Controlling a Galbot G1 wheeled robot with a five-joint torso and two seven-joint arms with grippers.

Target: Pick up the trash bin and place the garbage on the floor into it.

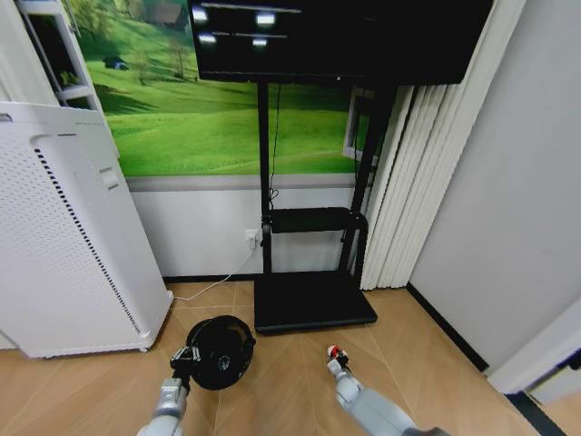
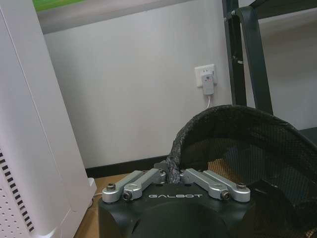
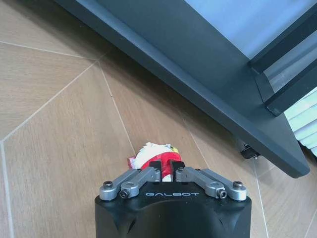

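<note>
left gripper (image 2: 173, 174) clenched on the rim of the trash bin (image 1: 221, 351) — right gripper (image 3: 167, 170) grasping a red-and-white wrapper (image 3: 157, 151) above the wooden floor (image 3: 59, 124).

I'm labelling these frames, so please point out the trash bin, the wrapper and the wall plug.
Trash bin (image 1: 221, 352), head view: inside of its mesh.
Wrapper (image 3: 154, 150), right wrist view: its white crumpled top.
Wall plug (image 2: 207, 84), left wrist view: the adapter's body.

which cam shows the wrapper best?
Right wrist view: the red-and-white wrapper sits close up between the right tool's closed fingers, over the wood floor. The head view shows it as a small red speck at that tool's tip.
</note>
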